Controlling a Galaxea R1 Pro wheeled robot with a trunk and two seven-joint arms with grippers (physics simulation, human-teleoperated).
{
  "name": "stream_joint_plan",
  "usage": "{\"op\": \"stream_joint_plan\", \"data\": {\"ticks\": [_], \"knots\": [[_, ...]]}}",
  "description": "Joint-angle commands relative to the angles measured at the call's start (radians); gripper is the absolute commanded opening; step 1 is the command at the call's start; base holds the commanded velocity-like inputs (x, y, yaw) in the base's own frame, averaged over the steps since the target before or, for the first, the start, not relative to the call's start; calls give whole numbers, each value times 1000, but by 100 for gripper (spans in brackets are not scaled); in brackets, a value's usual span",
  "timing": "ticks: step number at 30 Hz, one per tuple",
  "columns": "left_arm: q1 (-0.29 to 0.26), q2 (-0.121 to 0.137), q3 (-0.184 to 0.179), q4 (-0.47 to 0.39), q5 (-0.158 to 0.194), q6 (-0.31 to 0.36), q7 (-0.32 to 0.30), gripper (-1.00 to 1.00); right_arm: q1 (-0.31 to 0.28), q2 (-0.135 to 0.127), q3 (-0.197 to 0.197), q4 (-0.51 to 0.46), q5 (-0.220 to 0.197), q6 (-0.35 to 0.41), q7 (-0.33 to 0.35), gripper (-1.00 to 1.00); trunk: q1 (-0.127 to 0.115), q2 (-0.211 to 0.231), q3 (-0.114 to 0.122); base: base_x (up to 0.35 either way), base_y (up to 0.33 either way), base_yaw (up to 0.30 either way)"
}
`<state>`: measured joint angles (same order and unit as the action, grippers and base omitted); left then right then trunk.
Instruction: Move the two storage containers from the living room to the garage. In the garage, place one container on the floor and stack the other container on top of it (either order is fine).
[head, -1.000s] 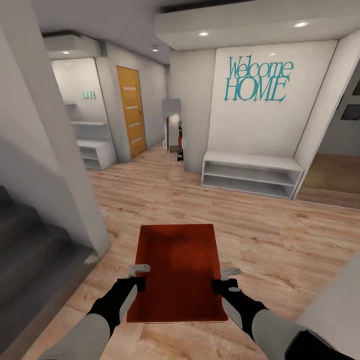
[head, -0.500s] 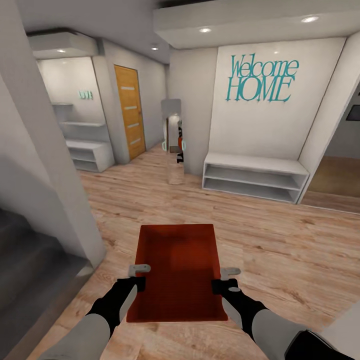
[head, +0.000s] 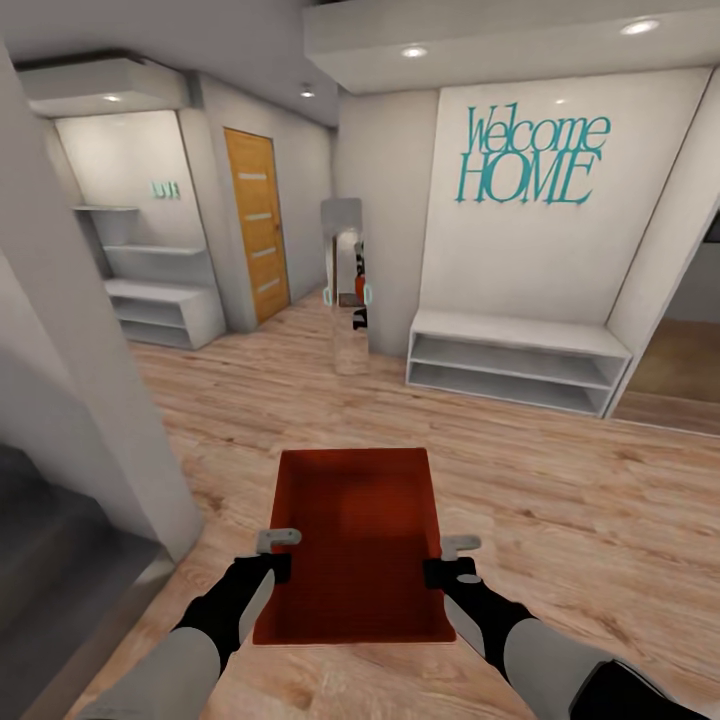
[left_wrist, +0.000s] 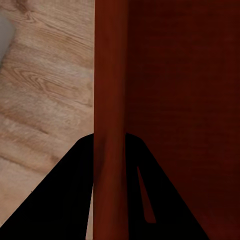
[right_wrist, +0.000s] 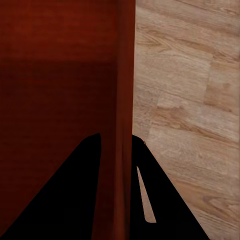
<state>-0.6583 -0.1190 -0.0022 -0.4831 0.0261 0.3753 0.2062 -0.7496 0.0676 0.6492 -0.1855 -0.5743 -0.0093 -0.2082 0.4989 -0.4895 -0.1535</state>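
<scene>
The robot holds one orange-red box (head: 355, 545) out in front of it, above a light wood floor (head: 560, 500). The box has no lid and nothing lies inside it. The left gripper (head: 277, 553) is clamped on the box's left wall. The right gripper (head: 450, 558) is clamped on the right wall. In the left wrist view the thin wall (left_wrist: 111, 125) runs between the two dark fingers (left_wrist: 65, 200), one finger on each side. The right wrist view shows the same with the other wall (right_wrist: 125, 100) and its fingers (right_wrist: 65, 200).

There is a lot of open floor ahead and to the right. On the left a big pale wall corner (head: 90, 400) stands close to the box, with dark stairs (head: 60, 560) beside it. Farther ahead stands a tall thin mirror (head: 345, 285). A low white shelf (head: 515, 362) sits under a wall with blue-green letters that say "Welcome HOME" (head: 530, 155). A wooden door (head: 255, 225) is at the back, and more white shelves (head: 150, 285) are near it on the left.

Small shapes show in the mirror, but they are too tiny to make out. A small green sign (head: 165, 189) on the far wall is too blurry to read. The arms are cut off at the bottom edge of the head view. A doorway at the right edge (head: 680, 370) is only partly in view.
</scene>
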Motion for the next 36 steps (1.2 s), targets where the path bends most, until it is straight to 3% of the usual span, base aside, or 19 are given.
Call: {"op": "stream_joint_plan", "data": {"ticks": [1,36], "knots": [[0,7,-2,6,-14,10,9,-100,-2,-17,-33,-3,16,-3,-24,-100,1,-2,-2,323,0,0],[0,7,-2,6,-14,10,10,-100,-2,-16,-33,-3,16,-3,-24,-100,1,-2,-2,323,0,0]]}}
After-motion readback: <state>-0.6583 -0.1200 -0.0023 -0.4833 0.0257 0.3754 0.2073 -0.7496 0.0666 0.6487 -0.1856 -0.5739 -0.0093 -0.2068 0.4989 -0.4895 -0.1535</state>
